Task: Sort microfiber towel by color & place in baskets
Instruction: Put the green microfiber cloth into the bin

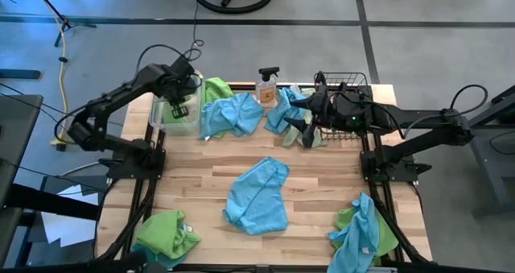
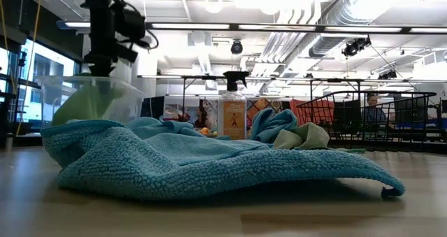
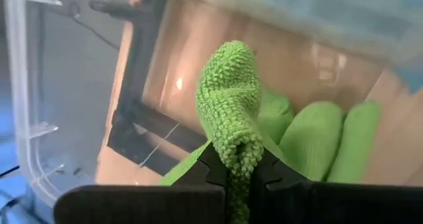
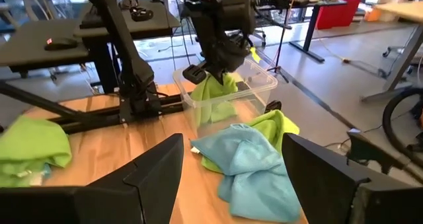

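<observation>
Green towel is pinched in the left gripper — jaws fully closed on a bunched fold, cloth hanging down into the clear tub at the back-left of the tabletop. The tub is otherwise empty.

Handling: these are light, limp, fuzzy cloths — no stiffness, they drape and fold over themselves. The nap should grip the pads well, so slip is unlikely; the risk is snagging a neighbour or dragging a trailing corner over the tub rim. Best hold is a raised ridge or crumpled peak, not a flat spread. The blue towel lying mid-tabletop is the flattest; I'd go for its raised fold.

Rest of the towels: blue heap just beside the tub with green poking out behind it, a blue and pale-green bunch against the wire basket, a green pile at the front-left corner, and a blue-over-green pile at front-right.

Right gripper is raised by the wire basket, jaws spread wide, holding nothing.

Writing: the spray bottle at the back has an orange label, but the text is probably too small to read — no brand legible. None visible on the towels.
</observation>
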`<action>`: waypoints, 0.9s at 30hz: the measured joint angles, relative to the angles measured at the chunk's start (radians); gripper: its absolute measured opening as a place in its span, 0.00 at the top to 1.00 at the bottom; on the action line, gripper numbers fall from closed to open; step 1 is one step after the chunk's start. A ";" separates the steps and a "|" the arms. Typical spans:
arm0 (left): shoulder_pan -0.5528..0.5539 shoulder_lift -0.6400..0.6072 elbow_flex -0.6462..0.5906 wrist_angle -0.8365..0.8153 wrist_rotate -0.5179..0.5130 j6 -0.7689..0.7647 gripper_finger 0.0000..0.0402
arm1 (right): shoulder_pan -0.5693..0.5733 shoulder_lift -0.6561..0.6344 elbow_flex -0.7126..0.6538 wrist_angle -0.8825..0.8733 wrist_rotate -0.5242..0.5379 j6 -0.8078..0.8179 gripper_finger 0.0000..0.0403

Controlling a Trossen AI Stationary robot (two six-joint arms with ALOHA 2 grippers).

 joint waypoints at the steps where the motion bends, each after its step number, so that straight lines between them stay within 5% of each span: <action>1: 0.005 0.016 0.000 -0.004 0.000 0.002 1.00 | 0.000 0.000 0.000 0.000 0.000 0.018 0.37; 10: 0.051 0.127 0.000 0.001 0.024 0.077 1.00 | 0.000 0.000 0.000 -0.013 -0.012 0.105 0.37; 18: 0.116 0.166 0.000 0.003 0.197 0.201 1.00 | 0.000 0.000 0.000 -0.014 -0.054 0.153 0.37; 27: 0.152 0.166 -0.021 0.010 0.202 0.341 1.00 | 0.000 0.000 0.000 -0.014 -0.055 0.164 0.37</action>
